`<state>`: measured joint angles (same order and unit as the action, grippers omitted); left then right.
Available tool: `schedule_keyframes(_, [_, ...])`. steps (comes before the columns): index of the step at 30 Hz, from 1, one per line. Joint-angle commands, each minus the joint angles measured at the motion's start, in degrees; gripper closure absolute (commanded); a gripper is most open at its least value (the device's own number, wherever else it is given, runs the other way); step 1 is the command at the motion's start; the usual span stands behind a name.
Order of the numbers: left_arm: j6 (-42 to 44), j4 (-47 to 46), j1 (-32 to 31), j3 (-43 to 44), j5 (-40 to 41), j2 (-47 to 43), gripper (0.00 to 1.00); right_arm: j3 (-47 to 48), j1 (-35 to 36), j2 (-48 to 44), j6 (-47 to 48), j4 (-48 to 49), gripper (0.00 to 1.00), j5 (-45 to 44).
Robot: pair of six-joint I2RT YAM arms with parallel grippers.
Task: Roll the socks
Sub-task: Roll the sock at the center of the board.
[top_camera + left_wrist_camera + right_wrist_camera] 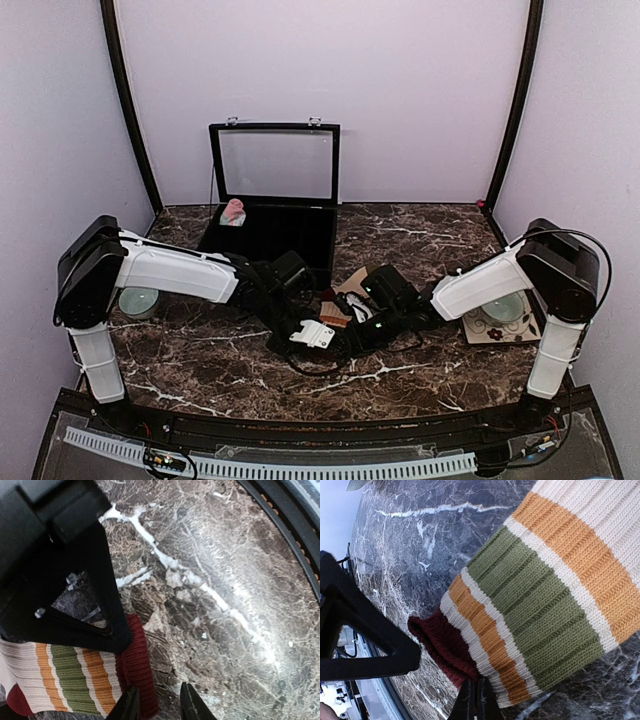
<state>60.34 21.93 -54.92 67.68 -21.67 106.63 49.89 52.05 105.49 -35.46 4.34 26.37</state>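
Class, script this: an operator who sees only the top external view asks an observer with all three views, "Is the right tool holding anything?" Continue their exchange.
Observer: Yes. The right tool is shut, pinching the striped sock at its edge beside the maroon cuff.
Operator: What colours are the stripes?
Observer: Cream, orange and olive green.
Operator: And the other arm?
Observer: The left tool is open over the marble table, with the cuff's edge beside one finger, not gripped.

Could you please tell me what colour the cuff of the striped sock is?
The cuff is maroon, a dark red rib knit; it shows best in the right wrist view.
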Motion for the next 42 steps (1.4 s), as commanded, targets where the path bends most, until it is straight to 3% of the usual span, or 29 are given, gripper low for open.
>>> schedule_keyframes(1, [-0.3, -1.9, 0.8, 0.1, 1.1, 0.5, 0.69, -2.4, -0.6, 1.4, -0.4, -5.0, 1.0, -1.7])
schedule_keyframes(24, [1.6, 0.3, 1.6, 1.0, 4.1, 5.3, 0.73, -2.9, -1.0, 0.4, -0.9, -4.6, 1.0, -0.8])
schedule_keyframes(27, [2.1, -0.4, 1.7, 0.6, 5.5, 6.0, 0.78, -3.0, -1.3, -0.1, -0.7, -4.6, 1.0, -0.3])
schedule_keyframes(32, [1.7, -0.7, 2.0, 1.0, 6.2, 7.0, 0.98, -3.2, -1.4, -1.0, 0.7, -4.2, 1.0, -0.7])
schedule_keyframes(34, [1.0, 0.2, 2.3, 1.7, 5.3, 7.5, 1.0, -3.3, -1.4, -1.5, 1.1, -3.9, 1.0, -0.8])
schedule_keyframes(42, [-2.0, 11.8, 4.8, 8.0, -3.2, 11.2, 1.0, -10.5, -0.7, -10.4, 3.7, 7.0, 0.74, -5.2])
